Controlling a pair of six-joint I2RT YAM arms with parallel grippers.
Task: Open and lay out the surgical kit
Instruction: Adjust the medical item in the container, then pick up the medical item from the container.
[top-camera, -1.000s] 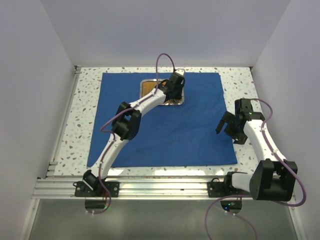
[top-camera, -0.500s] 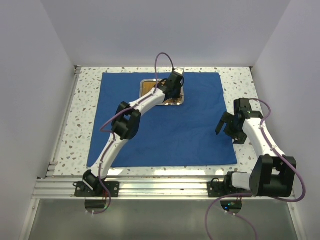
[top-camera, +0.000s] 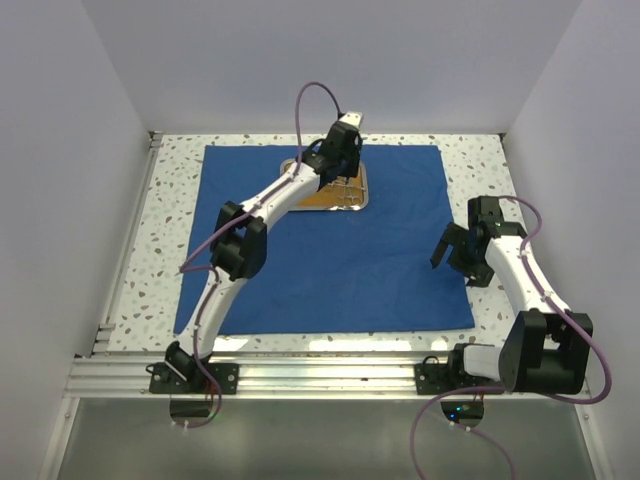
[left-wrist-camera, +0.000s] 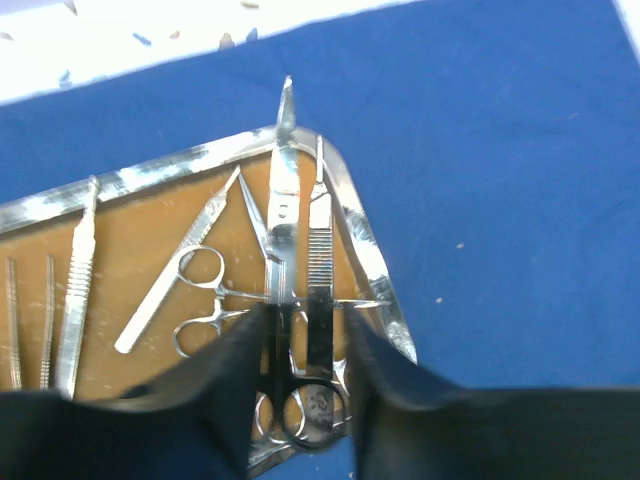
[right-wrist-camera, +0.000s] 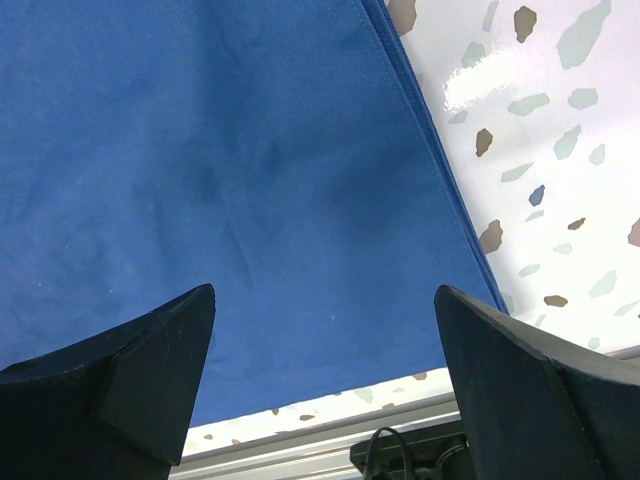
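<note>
The left gripper (left-wrist-camera: 308, 345) is at the scissors (left-wrist-camera: 283, 200) inside the tray (left-wrist-camera: 372, 275) (squeezing? can't tell). The right gripper (right-wrist-camera: 322, 300) is gaping open, well beside the tray.

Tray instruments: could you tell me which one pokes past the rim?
The long scissors by the right rim: only their tip crosses the tray's corner.

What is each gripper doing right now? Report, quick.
Left gripper: at the scissors, above the tray; squeezing or not, can't tell.
Right gripper: open, holding nothing, over the cloth.
</note>
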